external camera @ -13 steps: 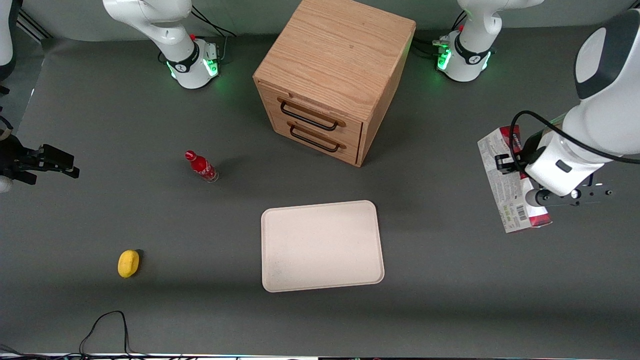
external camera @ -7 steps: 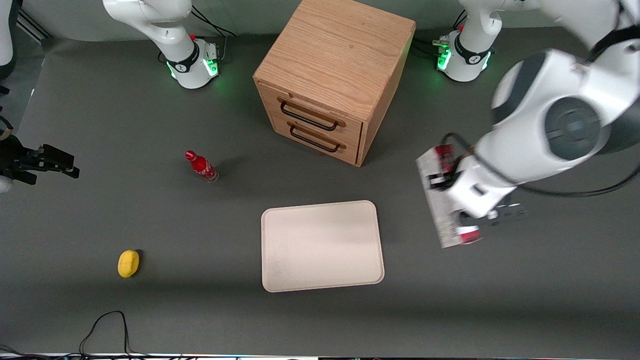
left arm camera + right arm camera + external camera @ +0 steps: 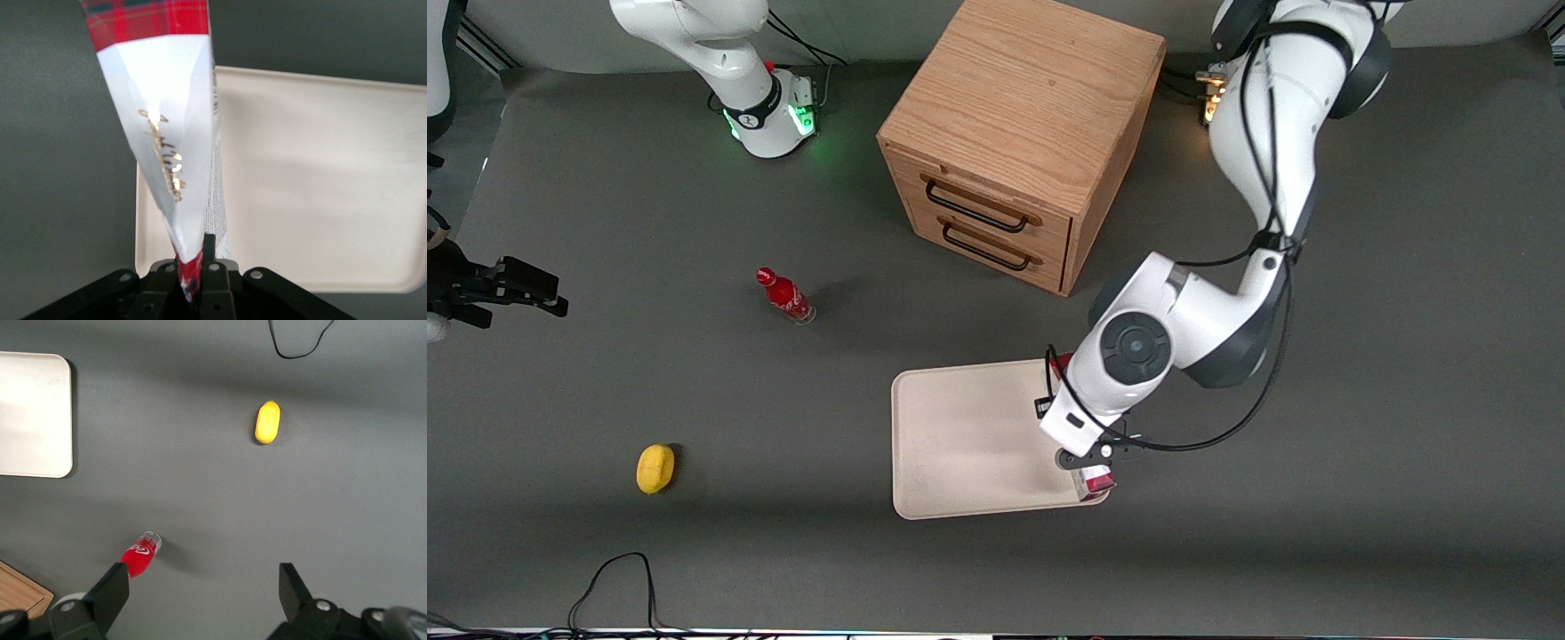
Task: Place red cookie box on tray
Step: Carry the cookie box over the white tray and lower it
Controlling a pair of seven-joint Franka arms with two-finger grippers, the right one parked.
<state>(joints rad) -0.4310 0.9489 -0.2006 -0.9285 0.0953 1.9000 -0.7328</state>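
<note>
Dark grey desk [image 3: 1360,462], gripper over tray edge with box in hand.
Gripper [image 3: 193,280] clamps the red cookie box [image 3: 163,127] above the tray [image 3: 960,444], at its rim toward the working arm's end. In front view the arm hides most of the box; whether it touches the tray is unclear.
</note>
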